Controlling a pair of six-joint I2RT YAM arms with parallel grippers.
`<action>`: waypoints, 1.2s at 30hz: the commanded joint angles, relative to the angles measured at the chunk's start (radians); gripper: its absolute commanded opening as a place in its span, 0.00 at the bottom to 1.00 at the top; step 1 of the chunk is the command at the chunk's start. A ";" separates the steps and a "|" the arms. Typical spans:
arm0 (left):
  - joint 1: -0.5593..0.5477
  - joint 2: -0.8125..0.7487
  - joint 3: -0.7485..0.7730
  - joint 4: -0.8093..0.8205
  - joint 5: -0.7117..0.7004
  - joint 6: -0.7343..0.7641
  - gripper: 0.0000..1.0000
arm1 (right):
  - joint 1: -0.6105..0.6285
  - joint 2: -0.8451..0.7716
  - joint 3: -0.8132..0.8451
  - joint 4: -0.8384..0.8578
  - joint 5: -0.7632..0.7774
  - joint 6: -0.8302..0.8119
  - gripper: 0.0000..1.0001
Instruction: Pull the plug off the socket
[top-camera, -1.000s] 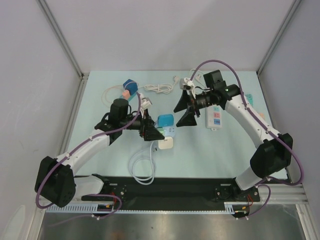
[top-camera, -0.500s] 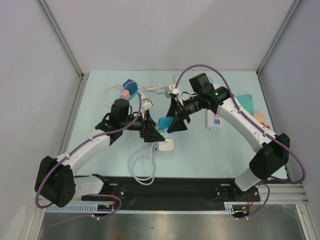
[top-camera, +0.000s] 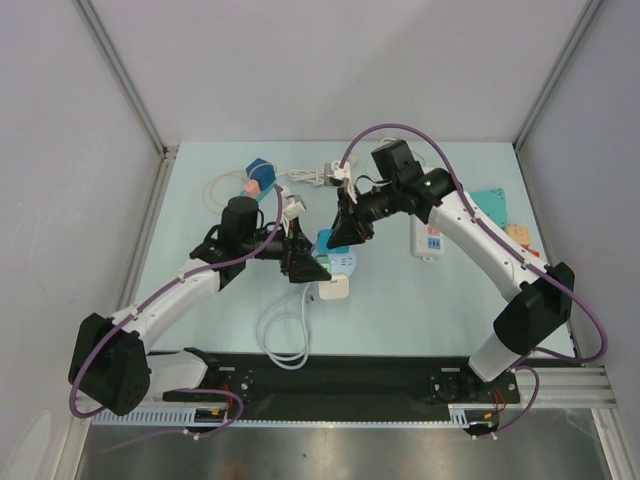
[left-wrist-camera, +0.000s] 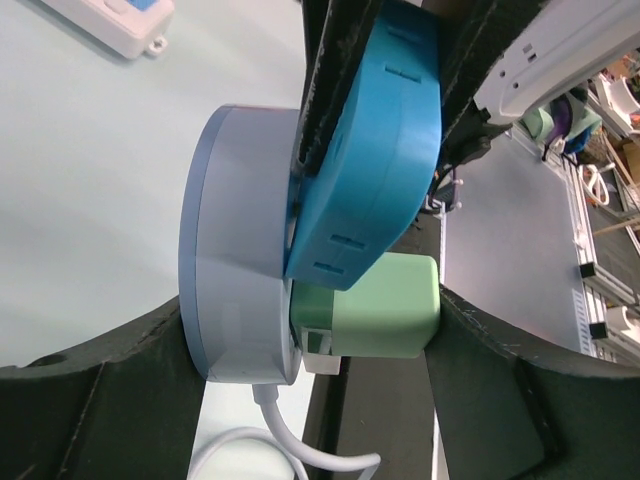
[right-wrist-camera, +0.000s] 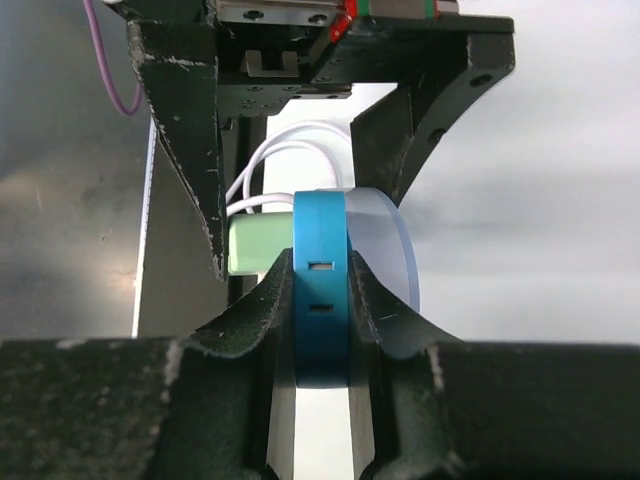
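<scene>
At the middle of the surface, the round socket sits between both pincers, with a blue plug and a green plug seated in its face. Right pincer: pressed together on the blue plug, one finger on each flat side. Left pincer: spread wide, clamping the socket's back on one side and the green plug on the other. A white cable leaves the socket's rim.

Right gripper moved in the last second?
Yes. The right gripper swung left, away from the white rectangular power strip, and its jaws now clamp the blue rounded plastic plug.
</scene>
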 joint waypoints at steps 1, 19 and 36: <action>0.043 -0.003 0.047 -0.001 -0.104 0.001 0.00 | -0.039 -0.026 0.077 -0.011 -0.122 0.103 0.00; 0.066 0.089 0.094 -0.096 -0.238 0.001 0.00 | 0.003 -0.150 -0.067 0.099 0.071 0.186 0.00; 0.076 0.019 0.064 -0.010 -0.127 -0.015 0.00 | -0.290 -0.236 -0.138 0.176 -0.055 0.286 0.00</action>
